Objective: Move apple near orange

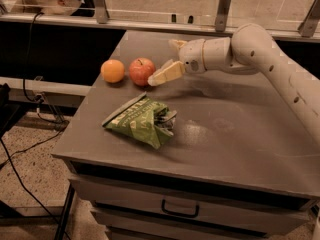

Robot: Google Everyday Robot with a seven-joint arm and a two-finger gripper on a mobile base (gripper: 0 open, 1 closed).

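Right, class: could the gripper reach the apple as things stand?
Probably yes. The gripper hangs open just beside the apple with nothing between them; the orange sits on the apple's other side, and the bag lies clear in front.

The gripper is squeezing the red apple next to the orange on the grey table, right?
No. In the camera view the gripper is open beside the round red apple, not squeezing it. It does sit by the round orange fruit.
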